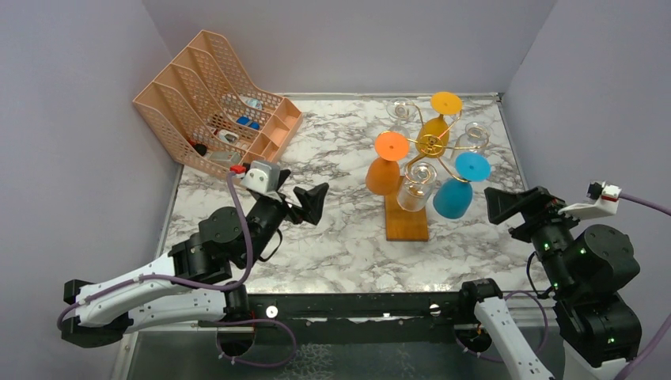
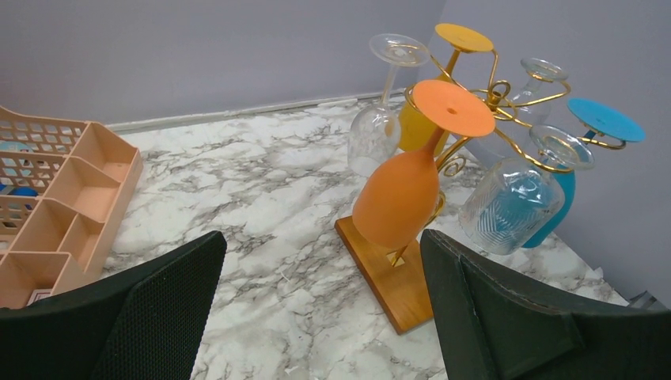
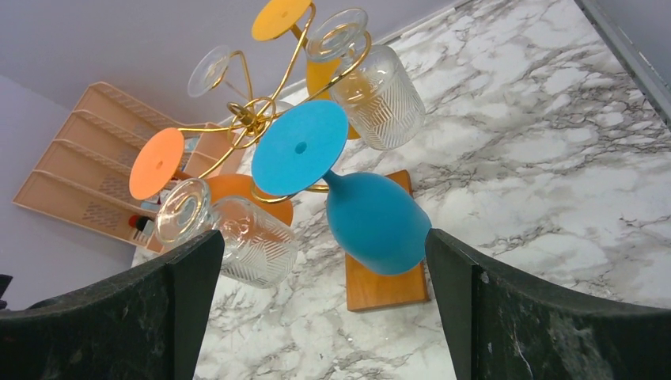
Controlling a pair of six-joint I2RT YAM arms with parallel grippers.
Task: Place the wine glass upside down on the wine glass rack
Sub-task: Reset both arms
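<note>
Top view: wine glass rack (image 1: 431, 144) stands right of centre on the marble table (image 1: 332, 245) w/ six glasses hung bowl-down on its gold arms: orange glass (image 1: 383, 176), amber glass (image 1: 433, 131), blue glass (image 1: 453, 198) and three clear ones. No loose glass shows on the table, so I can't tell which is the task's wine glass; the hanging step looks done. Left gripper (image 1: 305, 198) sits well left of the rack, nearer the peach file organiser (image 1: 214, 103). Right gripper (image 1: 506, 206) is just beside the blue glass. Left wrist: fingers spread wide, nothing btwn them, orange glass and wooden base (image 2: 392, 281) ahead. Right wrist: fingers wide apart too and empty, blue glass hanging close in front w/ a ribbed clear glass (image 3: 241, 241) near the left finger. Risk: a sideways swing of the right arm could clip the blue bowl, slide its foot out of the spiral or rock the loaded rack on its narrow base.
</note>
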